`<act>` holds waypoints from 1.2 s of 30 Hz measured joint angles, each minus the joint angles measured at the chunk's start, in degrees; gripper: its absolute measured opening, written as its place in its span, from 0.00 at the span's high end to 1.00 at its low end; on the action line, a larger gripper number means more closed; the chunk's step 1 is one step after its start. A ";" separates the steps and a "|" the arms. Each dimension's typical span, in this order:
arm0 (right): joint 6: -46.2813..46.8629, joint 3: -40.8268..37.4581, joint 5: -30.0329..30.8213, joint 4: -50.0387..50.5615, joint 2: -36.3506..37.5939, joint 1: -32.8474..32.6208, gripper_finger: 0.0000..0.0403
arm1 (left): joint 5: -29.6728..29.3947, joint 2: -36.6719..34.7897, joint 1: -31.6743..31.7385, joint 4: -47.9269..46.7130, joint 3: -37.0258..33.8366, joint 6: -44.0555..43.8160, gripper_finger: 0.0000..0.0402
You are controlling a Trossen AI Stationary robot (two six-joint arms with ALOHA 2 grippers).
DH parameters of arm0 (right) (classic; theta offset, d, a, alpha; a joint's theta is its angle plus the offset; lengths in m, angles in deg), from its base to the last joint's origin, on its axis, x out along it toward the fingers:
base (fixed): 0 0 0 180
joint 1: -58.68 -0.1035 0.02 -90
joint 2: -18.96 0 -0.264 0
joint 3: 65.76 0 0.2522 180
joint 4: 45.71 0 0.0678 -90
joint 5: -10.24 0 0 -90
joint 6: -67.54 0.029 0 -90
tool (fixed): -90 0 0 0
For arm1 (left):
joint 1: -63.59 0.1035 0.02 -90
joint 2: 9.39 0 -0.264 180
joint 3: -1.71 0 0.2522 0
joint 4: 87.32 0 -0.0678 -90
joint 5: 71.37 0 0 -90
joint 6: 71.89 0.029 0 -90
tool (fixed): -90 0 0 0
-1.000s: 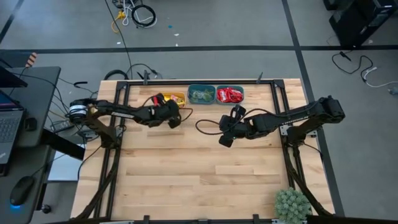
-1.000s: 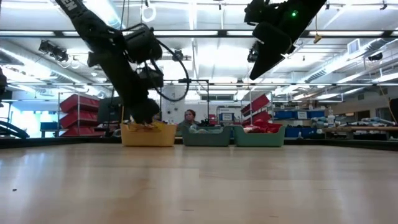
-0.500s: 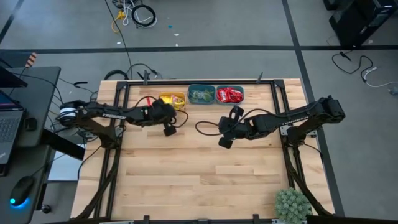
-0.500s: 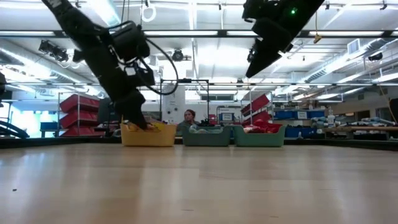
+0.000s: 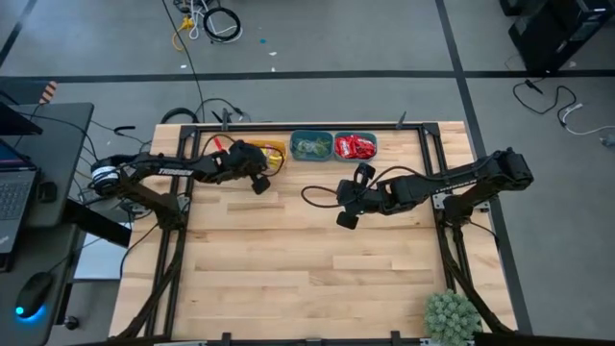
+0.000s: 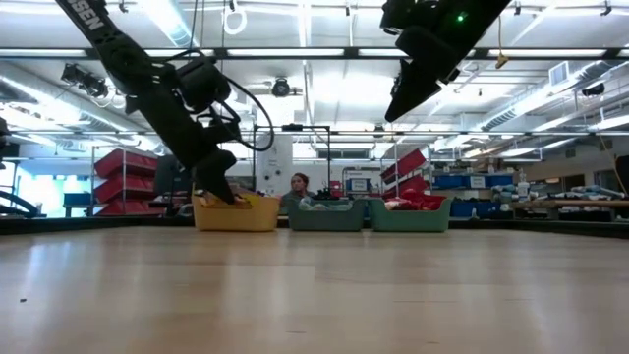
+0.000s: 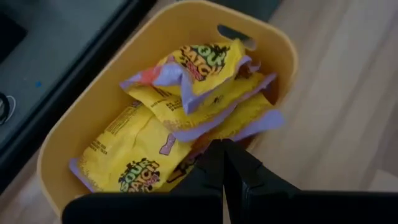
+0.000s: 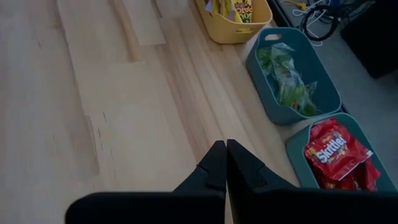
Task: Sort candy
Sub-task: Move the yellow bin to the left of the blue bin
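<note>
The left pincer [image 7: 225, 163] has its fingers pressed together, empty, hanging just over the yellow bin [image 7: 93, 112] at the tabletop's [image 5: 307, 279] far left, where the yellow candy packets [image 7: 180, 93] lie. The right pincer [image 8: 226, 163] is likewise closed on nothing, raised mid-tabletop, near the green candy [image 8: 287, 81] and red candy [image 8: 336, 152] in the two teal bins. No loose candy shows, so sorting looks finished; next, probably, both arms retreat.

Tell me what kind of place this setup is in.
Probably a robotics lab or workshop hall: behind the wooden table stand storage shelves with red bins, long ceiling lights run overhead, and loose cables lie on the floor.
</note>
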 joint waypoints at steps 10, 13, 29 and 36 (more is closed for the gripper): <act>-0.36 0.00 0.00 -0.01 0.00 0.07 1.00 | 4.72 -0.53 2.03 0.77 0.02 1.56 1.00; -0.38 0.00 0.00 0.00 0.00 0.07 1.00 | 7.37 -0.92 0.88 -0.13 0.09 2.21 1.00; -0.79 0.00 0.00 0.06 0.00 0.04 1.00 | 3.15 6.02 2.79 1.90 0.11 2.93 1.00; -0.82 0.00 0.00 0.10 0.00 0.00 1.00 | 4.80 8.67 3.77 8.53 0.11 2.85 1.00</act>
